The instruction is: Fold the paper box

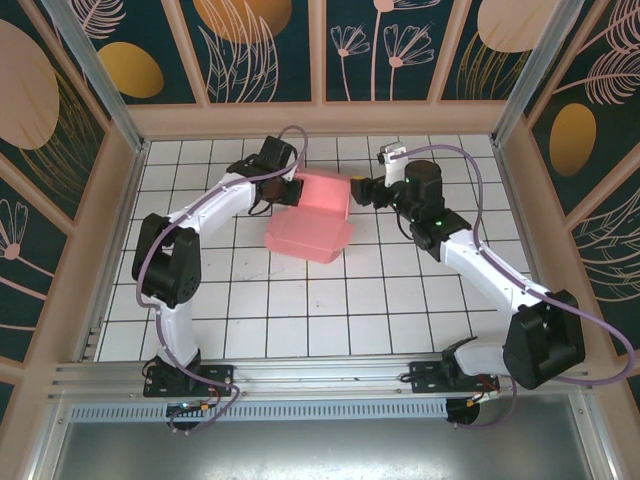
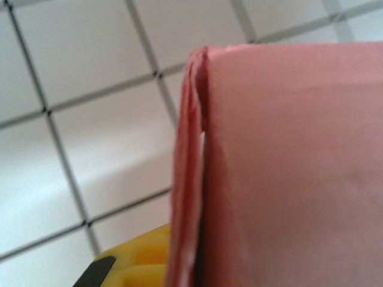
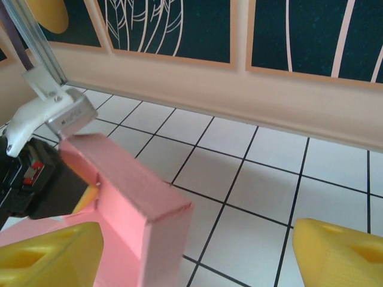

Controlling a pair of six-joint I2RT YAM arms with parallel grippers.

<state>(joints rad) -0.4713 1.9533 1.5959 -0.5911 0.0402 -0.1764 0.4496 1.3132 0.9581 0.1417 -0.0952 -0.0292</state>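
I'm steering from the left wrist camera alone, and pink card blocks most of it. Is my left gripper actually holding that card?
Observer: Yes. The left gripper is shut on the left end of the far wall of the salmon-pink thin card box.
Operator: How far folded is it?
Observer: Partly. Its walls are raised, and it is held up off the white tiled table.
Operator: And the right gripper?
Observer: The right gripper is open above and to the right of the box, with nothing between its yellow fingers.

Pink paper box (image 1: 310, 230) — partly folded, one wall upright.
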